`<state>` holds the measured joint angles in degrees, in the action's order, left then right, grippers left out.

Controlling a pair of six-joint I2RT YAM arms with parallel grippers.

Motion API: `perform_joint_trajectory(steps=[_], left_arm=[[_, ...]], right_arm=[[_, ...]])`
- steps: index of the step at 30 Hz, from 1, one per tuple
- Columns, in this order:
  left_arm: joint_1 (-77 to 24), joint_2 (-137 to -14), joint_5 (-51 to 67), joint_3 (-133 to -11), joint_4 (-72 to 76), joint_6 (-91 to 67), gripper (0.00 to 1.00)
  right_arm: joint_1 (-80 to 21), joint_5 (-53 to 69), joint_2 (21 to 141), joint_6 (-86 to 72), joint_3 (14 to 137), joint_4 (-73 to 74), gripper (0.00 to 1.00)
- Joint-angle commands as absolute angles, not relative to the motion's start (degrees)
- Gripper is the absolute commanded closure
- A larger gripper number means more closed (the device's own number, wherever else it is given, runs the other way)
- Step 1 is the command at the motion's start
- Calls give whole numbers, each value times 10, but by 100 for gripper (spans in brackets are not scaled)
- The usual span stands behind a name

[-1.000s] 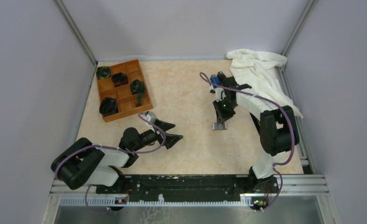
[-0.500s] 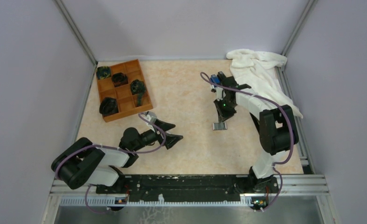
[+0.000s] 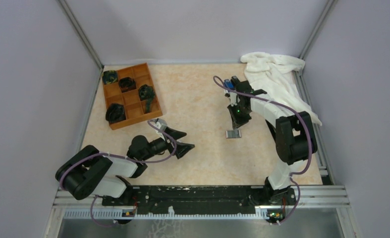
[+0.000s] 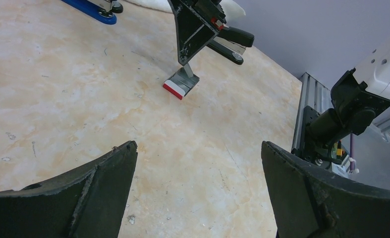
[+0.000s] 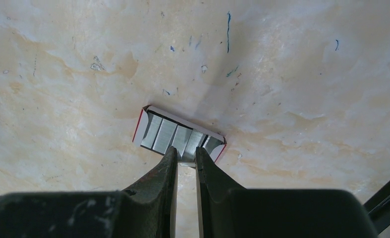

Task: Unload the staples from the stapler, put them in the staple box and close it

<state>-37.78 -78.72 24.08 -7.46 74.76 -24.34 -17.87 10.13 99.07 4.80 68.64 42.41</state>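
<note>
Staples: one short grey strip, pinched in the right gripper directly over the white-and-red staple box.

The jaws stand narrow, closed on the strip, which hangs upright with its lower end at the open box. Contact with the silvery strips lying inside cannot be told. The box lies on the marbled tabletop, mid-right. The black stapler lies just behind the right gripper, near the white cloth, with the blue stapler farther off. The left gripper is spread wide, holding nothing, low over the table and well apart from the box. The orange compartment tray, far left, holds dark items.
</note>
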Motion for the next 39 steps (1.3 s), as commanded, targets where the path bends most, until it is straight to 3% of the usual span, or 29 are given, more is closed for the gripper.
perform_joint_trajectory(steps=[1, 19, 39], left_arm=[[-378, -790, 249, -80, 778, -239, 1], [-377, -789, 251, -81, 779, -240, 1], [-377, -776, 248, -77, 774, -238, 1]], right_arm=[[-184, 92, 983, 40, 681, 407, 89], [-183, 76, 971, 36, 656, 395, 89], [-183, 76, 978, 34, 658, 396, 81]])
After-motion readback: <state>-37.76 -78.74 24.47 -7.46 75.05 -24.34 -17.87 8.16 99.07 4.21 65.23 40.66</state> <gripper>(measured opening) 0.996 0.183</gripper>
